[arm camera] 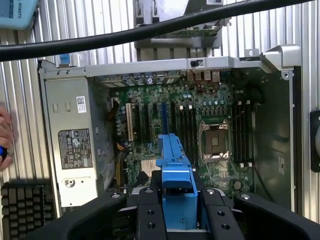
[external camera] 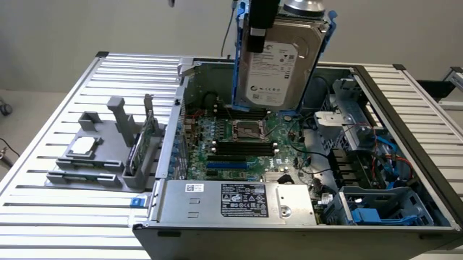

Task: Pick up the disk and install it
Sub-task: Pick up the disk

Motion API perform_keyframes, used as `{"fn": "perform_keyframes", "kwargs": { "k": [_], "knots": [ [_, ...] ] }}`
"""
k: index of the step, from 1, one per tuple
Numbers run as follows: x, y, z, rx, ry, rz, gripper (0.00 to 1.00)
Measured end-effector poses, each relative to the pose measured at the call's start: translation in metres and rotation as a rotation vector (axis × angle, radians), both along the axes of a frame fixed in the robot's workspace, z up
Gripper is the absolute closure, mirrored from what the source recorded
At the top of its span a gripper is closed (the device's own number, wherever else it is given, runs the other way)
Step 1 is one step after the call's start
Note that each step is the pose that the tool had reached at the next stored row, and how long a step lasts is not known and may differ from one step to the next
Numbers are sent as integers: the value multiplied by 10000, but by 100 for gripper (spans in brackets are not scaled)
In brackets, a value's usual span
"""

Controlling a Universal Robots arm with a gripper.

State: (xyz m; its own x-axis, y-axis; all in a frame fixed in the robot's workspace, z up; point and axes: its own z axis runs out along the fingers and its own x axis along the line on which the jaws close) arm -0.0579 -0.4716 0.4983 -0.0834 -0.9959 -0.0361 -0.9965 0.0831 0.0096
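Above the open computer case [external camera: 289,241], the hand [arm camera: 181,197] grips the silver, white-labelled disk [external camera: 278,67] upright in its blue carrier [arm camera: 176,167].

This looks like a robotics lab or workshop: a ribbed aluminium worktop [external camera: 65,216] carries an opened black desktop computer case [external camera: 289,244] and a grey plastic parts fixture [external camera: 90,120].

The disk [external camera: 278,65] is silver-grey with a white printed label, framed in blue. The motherboard [external camera: 242,143] is green. The ribbed tabletop [external camera: 65,216] is pale silver, striped with dark gaps.
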Motion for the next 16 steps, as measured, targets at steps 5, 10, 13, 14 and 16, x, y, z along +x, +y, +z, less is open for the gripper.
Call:
{"fn": "perform_keyframes", "kwargs": {
  "k": [5, 10, 13, 14, 16],
  "knots": [
    [152, -101, 0, 23, 0, 0, 67],
    [298, -206, 0, 41, 0, -1, 67],
    [368, -277, 0, 47, 0, 0, 67],
    [390, -305, 0, 49, 0, 0, 67],
    [430, -356, 1, 49, 0, -1, 67]
  ]
}}
